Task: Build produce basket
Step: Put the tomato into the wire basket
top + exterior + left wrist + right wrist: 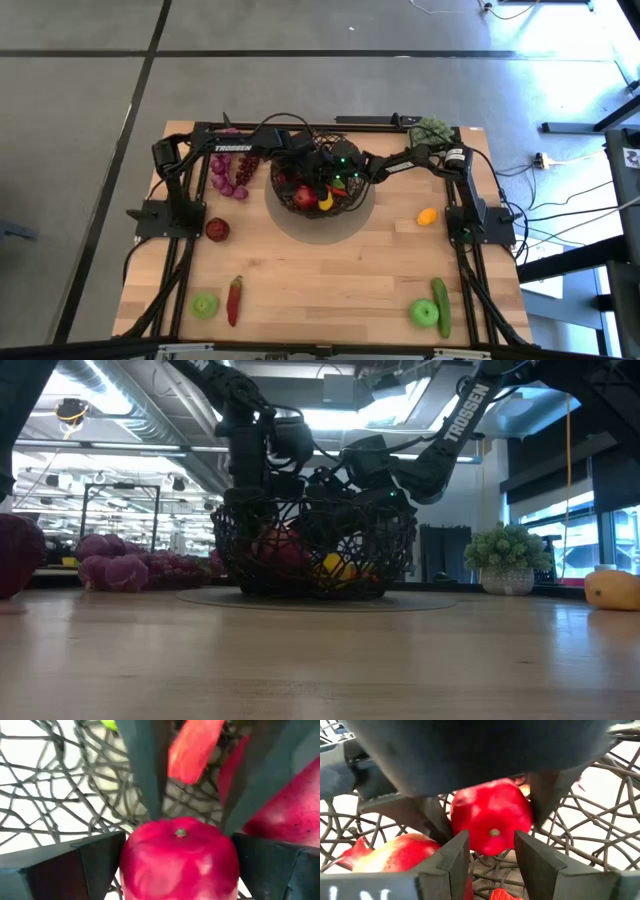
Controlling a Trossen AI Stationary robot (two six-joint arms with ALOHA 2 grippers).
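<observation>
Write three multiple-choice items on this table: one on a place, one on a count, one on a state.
1. The grapes lie:
A) in the basket
B) on the table beside the basket, on the left arm's side
C) off the table

2. Green apples on the table:
A) one
B) four
C) two

3. The left jaws are:
A) opening around a red apple
B) empty
C) shut on a green apple

Answers:
1 B: the high view shows them on the wood next to the basket.
2 C: one sits near each front corner.
3 A: the left wrist view shows the red apple between them as they open.
</observation>
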